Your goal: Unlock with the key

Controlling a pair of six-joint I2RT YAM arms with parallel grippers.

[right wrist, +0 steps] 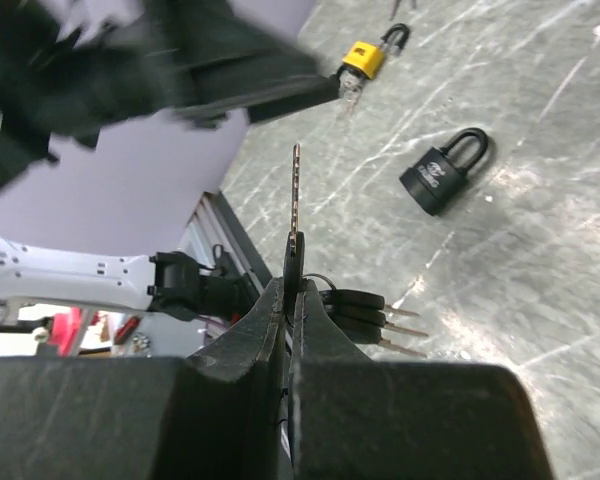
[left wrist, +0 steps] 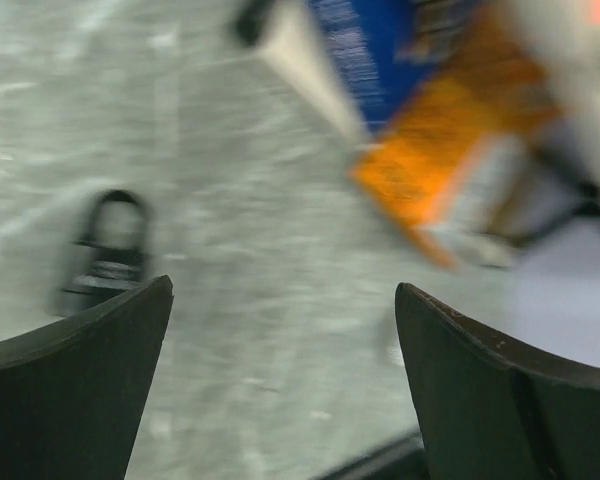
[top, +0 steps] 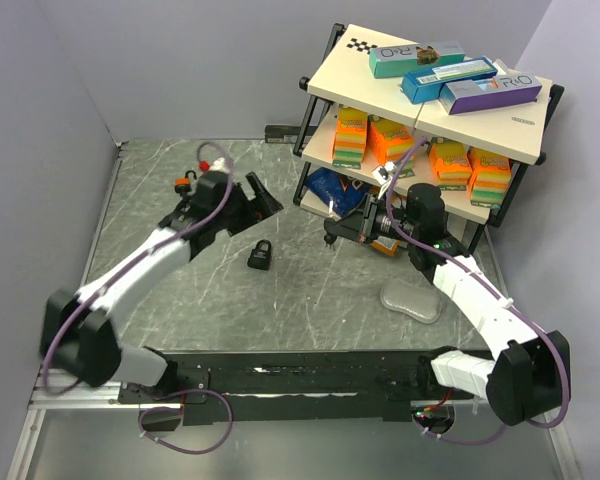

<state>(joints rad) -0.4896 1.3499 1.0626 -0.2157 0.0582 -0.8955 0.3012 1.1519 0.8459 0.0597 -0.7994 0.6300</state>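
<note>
Grey marbled table carries a shelf rack at its far right side. The black padlock lies flat near the middle, between the two arms and touching neither. The left fingers are spread wide above the table, near the padlock. The right fingers are pressed together on a key, its blade sticking out past the tips – other keys hang beside it.
</note>
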